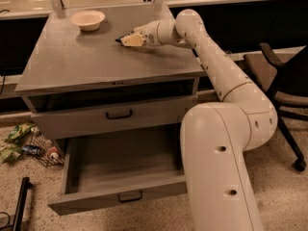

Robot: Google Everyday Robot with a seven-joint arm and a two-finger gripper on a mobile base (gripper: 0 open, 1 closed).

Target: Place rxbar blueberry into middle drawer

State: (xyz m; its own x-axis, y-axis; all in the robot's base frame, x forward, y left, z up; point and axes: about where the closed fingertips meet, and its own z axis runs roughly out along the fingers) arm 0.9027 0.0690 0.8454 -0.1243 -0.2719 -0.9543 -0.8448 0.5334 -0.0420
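Observation:
My gripper (126, 40) is low over the grey cabinet's top (72, 61), towards the back, right of the middle. A small dark sliver (118, 40) shows at its tip; it may be the rxbar blueberry, but most of it is hidden by the gripper. The middle drawer (96, 202), the lowest wide one with a small handle, is pulled out far below the gripper. Its inside shows nothing in it.
A cream round bowl (87, 19) sits at the back left of the cabinet top. The drawer above (119, 114), with a black handle, is open a little. Wrappers and litter (21, 141) lie on the floor at left. A dark chair (281, 81) stands at right.

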